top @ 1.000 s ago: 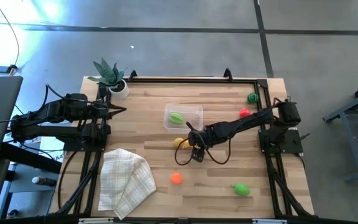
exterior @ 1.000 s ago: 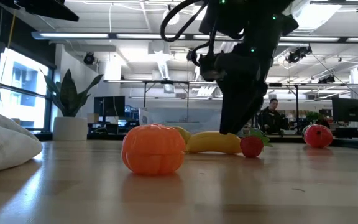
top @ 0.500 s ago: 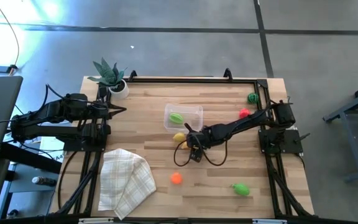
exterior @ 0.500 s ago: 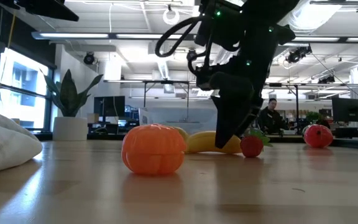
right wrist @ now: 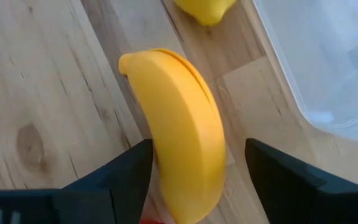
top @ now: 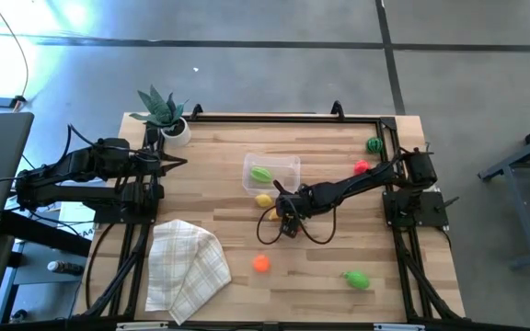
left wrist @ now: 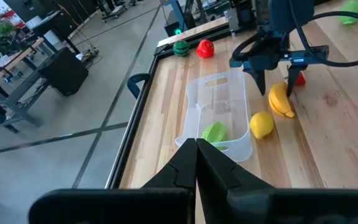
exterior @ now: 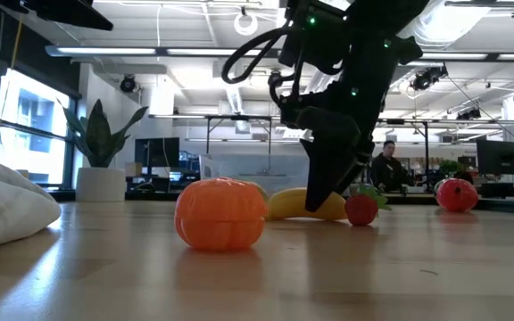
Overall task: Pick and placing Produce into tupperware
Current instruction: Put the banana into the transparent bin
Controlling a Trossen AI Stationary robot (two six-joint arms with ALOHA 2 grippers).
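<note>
My right gripper (right wrist: 194, 171) has come closer to the banana (right wrist: 182, 130); its fingers stand spread, one on each side of it. The banana lies on the table (top: 219, 165) near the tupperware (top: 283, 165). My left gripper (left wrist: 196, 158) waits pressed together.

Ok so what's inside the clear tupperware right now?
One green produce piece lies inside the tupperware, toward one end. The rest looks bare. The banana and lemon lie outside on the table, with the right gripper open over the banana.
</note>
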